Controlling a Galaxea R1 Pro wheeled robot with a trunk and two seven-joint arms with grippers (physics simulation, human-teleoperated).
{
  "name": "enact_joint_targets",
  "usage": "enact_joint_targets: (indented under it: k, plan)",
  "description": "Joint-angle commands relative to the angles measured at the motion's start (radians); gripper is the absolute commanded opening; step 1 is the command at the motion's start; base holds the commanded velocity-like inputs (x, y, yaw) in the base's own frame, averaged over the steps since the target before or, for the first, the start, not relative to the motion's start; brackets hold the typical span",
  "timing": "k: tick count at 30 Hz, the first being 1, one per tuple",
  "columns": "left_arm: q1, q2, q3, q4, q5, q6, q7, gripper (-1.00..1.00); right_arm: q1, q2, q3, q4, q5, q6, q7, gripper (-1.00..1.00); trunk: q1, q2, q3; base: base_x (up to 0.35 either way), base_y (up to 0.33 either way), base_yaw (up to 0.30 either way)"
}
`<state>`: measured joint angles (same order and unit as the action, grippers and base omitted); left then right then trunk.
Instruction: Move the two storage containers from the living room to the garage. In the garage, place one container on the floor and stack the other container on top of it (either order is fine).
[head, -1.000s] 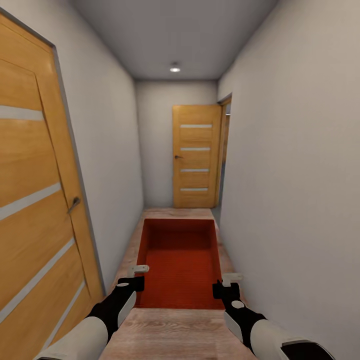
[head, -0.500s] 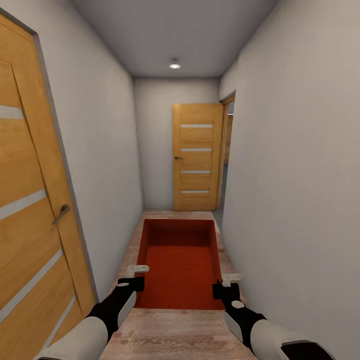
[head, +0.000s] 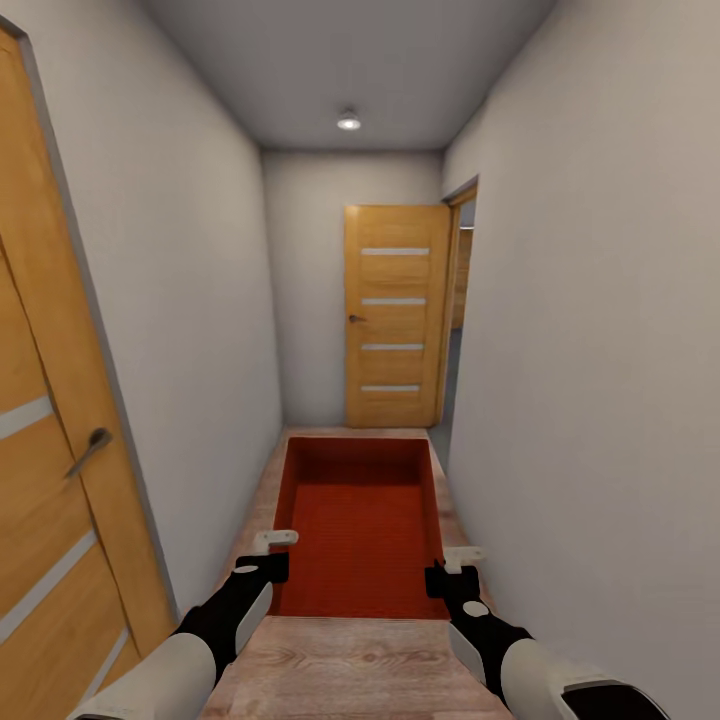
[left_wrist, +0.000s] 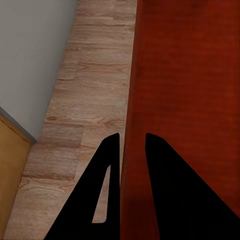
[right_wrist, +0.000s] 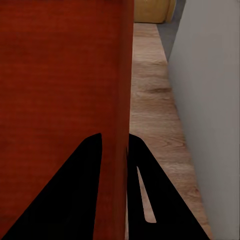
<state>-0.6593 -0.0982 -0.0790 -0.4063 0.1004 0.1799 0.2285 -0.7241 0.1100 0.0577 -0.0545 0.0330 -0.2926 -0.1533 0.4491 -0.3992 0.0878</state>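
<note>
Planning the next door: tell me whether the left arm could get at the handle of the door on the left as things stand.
Probably not. The left gripper is clamped on the storage container wall, sharing the carry with the right gripper. The door handle sits beside the arm, but reaching it would mean letting go.

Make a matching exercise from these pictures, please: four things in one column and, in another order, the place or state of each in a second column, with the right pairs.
Things:
1. storage container
2. ceiling lamp
3. door with the lever handle
4. door with four pale stripes

Place or state:
A. at the far end of the corridor
B. close by, on the robot's left side
C. held on both side walls by the left gripper and the right gripper
D. overhead, lit

Pairs: 1-C, 2-D, 3-B, 4-A
</note>
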Motion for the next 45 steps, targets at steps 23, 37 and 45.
enact_joint_targets:
  k: [23,37,45]
  plan:
    - [0.0,0.006,0.067,-0.005,-0.016,-0.062,0.035,-1.0,0.0,0.0,-0.053,0.001,0.013,0.002,0.017,-1.0,0.001,-0.001,0.0,0.322,0.065,0.0]
    - [0.0,0.005,0.065,-0.005,-0.016,-0.062,0.035,-1.0,0.0,0.0,-0.053,0.001,0.013,0.006,0.017,-1.0,0.001,-0.001,0.0,0.322,0.116,0.0]
    - [0.0,0.005,0.066,-0.004,-0.016,-0.062,0.035,-1.0,0.0,0.0,-0.053,0.001,0.013,0.003,0.017,-1.0,0.001,-0.001,0.0,0.322,0.086,0.0]
